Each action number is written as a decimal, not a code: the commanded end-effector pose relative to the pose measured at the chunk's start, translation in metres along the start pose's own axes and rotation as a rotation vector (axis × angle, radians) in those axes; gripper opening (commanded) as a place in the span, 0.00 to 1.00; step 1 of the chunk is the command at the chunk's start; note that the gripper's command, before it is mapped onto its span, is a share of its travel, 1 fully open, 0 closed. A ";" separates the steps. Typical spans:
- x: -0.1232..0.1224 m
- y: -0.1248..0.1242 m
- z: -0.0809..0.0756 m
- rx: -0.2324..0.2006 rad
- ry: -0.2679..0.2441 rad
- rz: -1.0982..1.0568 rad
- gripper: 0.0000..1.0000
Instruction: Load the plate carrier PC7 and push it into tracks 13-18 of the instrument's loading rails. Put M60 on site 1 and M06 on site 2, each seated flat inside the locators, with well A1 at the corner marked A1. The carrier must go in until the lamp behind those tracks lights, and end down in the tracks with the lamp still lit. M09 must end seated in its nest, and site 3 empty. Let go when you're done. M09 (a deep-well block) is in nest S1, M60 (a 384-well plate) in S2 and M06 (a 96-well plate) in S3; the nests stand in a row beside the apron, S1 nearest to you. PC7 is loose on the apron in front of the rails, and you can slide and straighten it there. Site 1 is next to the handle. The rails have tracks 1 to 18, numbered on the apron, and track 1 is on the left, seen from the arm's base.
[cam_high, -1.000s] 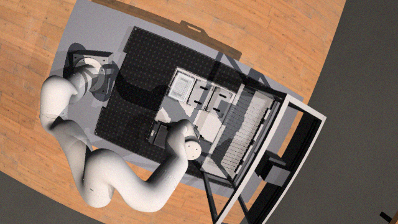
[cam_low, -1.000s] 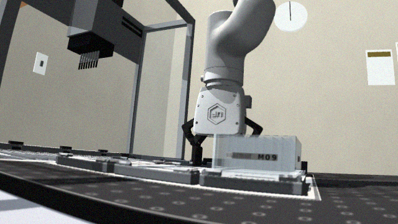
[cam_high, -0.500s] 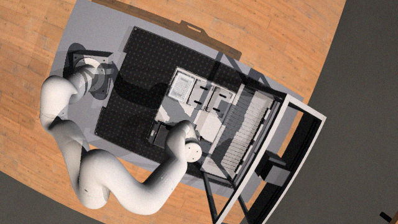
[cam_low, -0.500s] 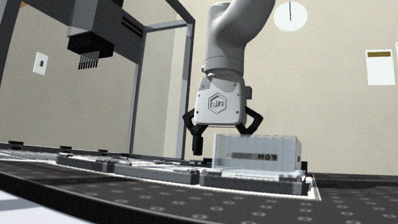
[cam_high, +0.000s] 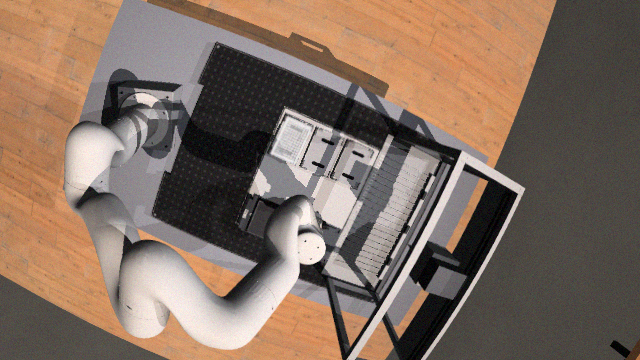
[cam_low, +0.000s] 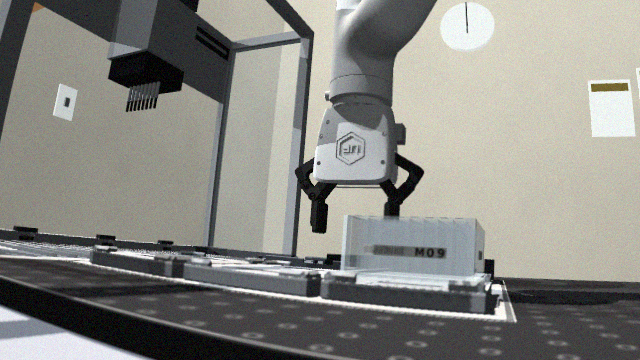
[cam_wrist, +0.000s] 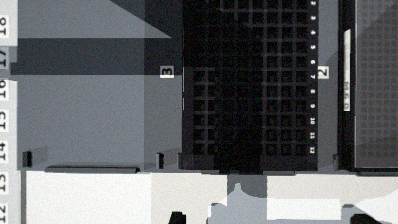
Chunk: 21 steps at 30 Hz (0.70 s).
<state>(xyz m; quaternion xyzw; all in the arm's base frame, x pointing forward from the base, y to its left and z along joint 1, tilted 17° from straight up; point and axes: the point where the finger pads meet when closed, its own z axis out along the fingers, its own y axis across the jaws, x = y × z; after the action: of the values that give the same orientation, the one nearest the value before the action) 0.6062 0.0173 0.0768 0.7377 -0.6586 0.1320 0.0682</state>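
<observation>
My gripper (cam_low: 355, 212) (cam_high: 300, 207) is open and empty, hanging above the plate carrier PC7 on the apron. In the wrist view the dark 96-well plate M06 (cam_wrist: 250, 85) lies on site 2, between the labels 2 and 3. The 384-well plate M60 (cam_wrist: 375, 85) lies on site 1 at the right edge. Site 3 (cam_wrist: 100, 115) is bare grey. The deep-well block M09 (cam_low: 412, 245) sits in nest S1, in front of the gripper in the exterior view; it also shows from above (cam_high: 291, 137). The arm's wrist hides most of the carrier from above.
Nests S2 (cam_high: 322, 150) and S3 (cam_high: 355, 162) are empty. The loading rails (cam_high: 395, 210) lie beyond the carrier inside the instrument frame (cam_high: 450, 225). Track numbers run down the wrist view's left edge (cam_wrist: 4, 100). A pipetting head (cam_low: 145, 75) hangs high at the left.
</observation>
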 end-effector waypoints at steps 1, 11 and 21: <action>0.000 -0.001 -0.008 0.003 0.000 0.001 1.00; 0.000 -0.001 -0.023 0.003 0.000 0.001 1.00; 0.000 -0.001 -0.039 0.003 0.000 0.001 1.00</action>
<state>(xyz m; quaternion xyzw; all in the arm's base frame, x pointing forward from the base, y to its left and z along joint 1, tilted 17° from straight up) 0.6031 0.0259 0.1069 0.7376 -0.6586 0.1322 0.0680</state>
